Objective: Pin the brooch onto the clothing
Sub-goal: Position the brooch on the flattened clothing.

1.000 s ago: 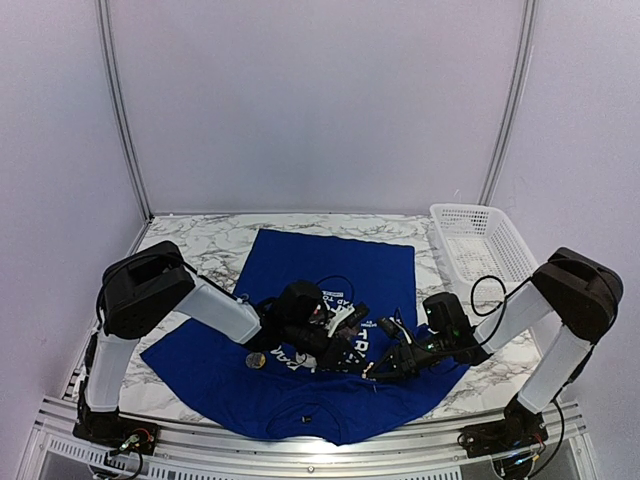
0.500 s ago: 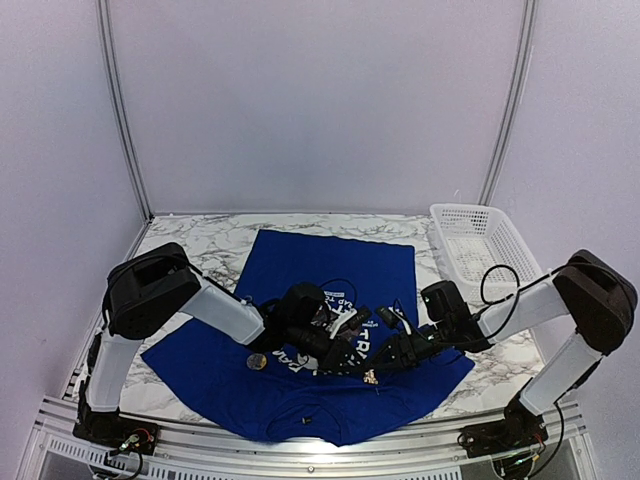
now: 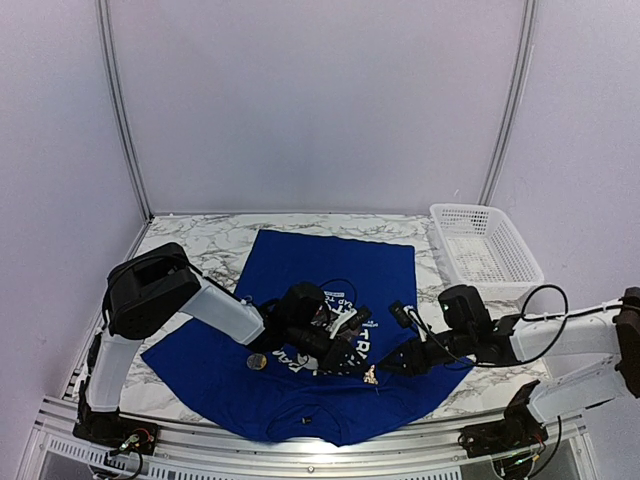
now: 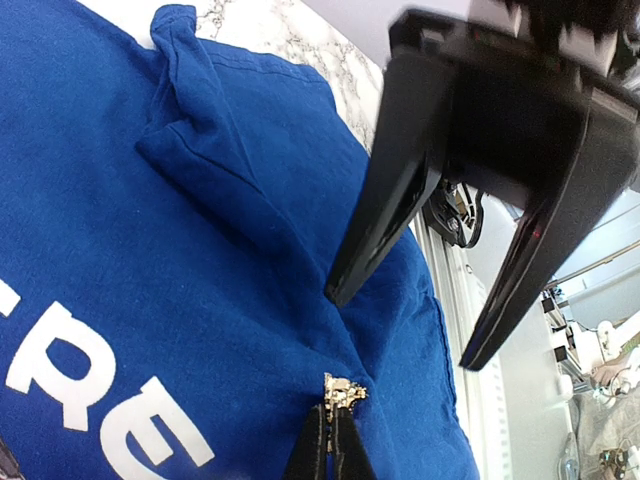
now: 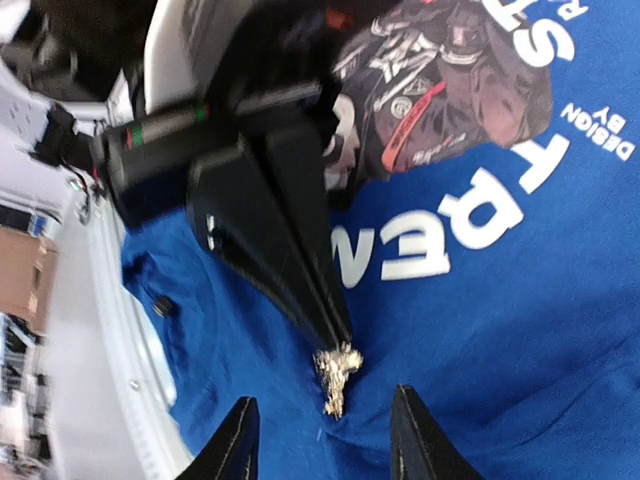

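Plainly, the table [image 3: 190, 245] carries the shirt [image 3: 300, 270] spread flat, print side up, with a white basket [image 3: 478, 207] well apart at the right edge. The step in hand looks to be seating the brooch [image 4: 343, 392] in the cloth. The brooch sits on the shirt just beside the white lettering [image 4: 60, 350], on the side nearer the robot. To do it well, I judge, the left gripper [image 5: 338, 335] should hold the brooch steady and low, so the pin bites into the weave. The right gripper [image 4: 403, 328] should come in square to the pin, not from the side. A skewed push would likely drag the cloth into a ridge or twist the brooch out of the pinch. The cloth around the brooch rucks a little, so a slow, short move seems wise. The left arm [image 3: 225, 310] lies low across the shirt from the left, forearm near level and wrist turned toward the other arm. Its fingers press together on the brooch at their tips. The right arm [image 3: 560, 335] stretches in low from the right, elbow far out to that side, claw aimed at the left one. Its jaws stand apart with nothing between them, tips near the brooch but not touching it.
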